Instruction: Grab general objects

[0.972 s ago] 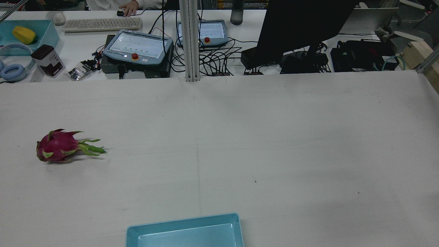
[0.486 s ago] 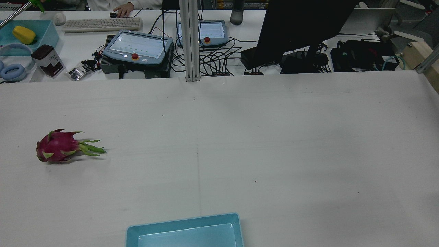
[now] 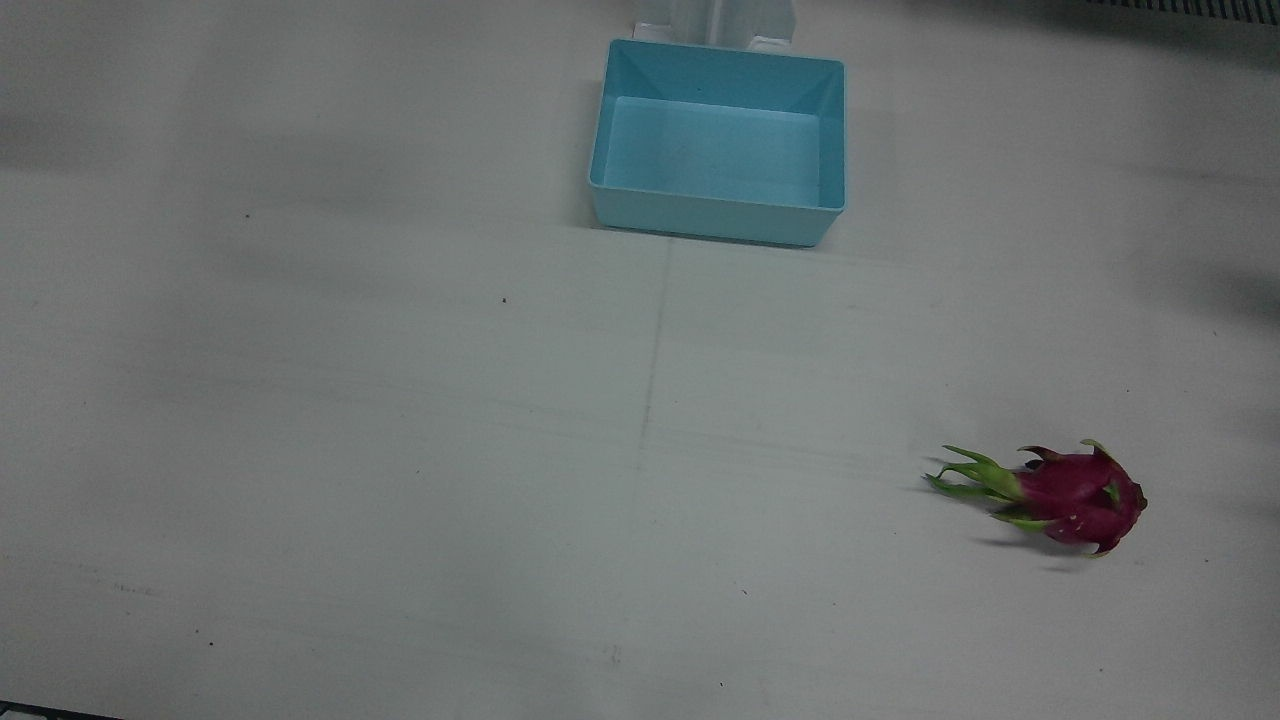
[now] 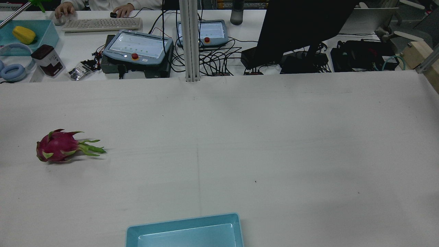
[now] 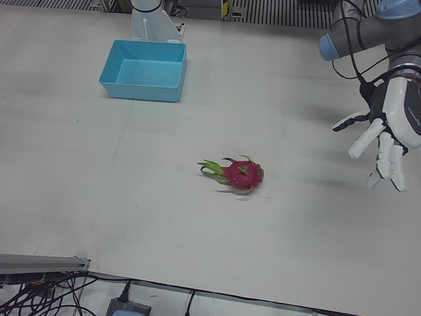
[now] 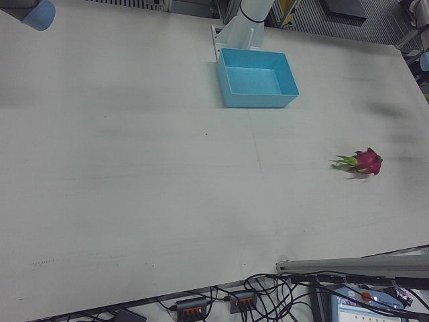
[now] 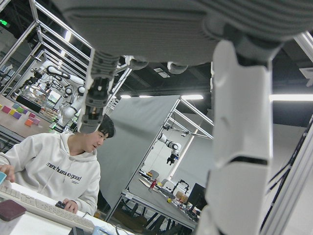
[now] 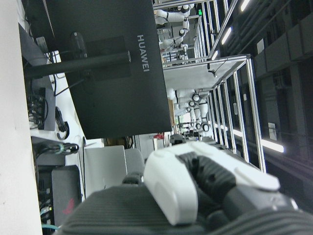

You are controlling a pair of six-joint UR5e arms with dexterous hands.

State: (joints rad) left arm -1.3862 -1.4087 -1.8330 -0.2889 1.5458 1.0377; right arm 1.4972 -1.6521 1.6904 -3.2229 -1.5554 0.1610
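A magenta dragon fruit (image 4: 58, 146) with green leafy tips lies on its side on the white table, towards the robot's left; it also shows as the dragon fruit (image 5: 240, 175) (image 3: 1070, 495) (image 6: 365, 162). My left hand (image 5: 388, 131) hovers above the table, well to the right of the fruit in the left-front view, open with fingers spread and holding nothing. Its fingers (image 7: 239, 147) fill the left hand view. Of my right hand (image 8: 195, 186) only a part shows, in its own view; its state is unclear. A light blue bin (image 3: 720, 225) stands empty at the robot's side.
Beyond the table's far edge stand an aluminium post (image 4: 190, 41), two teach pendants (image 4: 137, 46), a keyboard (image 4: 102, 24), a black monitor (image 4: 301, 24) and tangled cables. A person (image 7: 58, 166) sits at that desk. A blue arm joint (image 6: 33, 13) shows at the top left.
The fruit and the bin have not moved. At the far desk a person's second hand has come into view on the white mouse.
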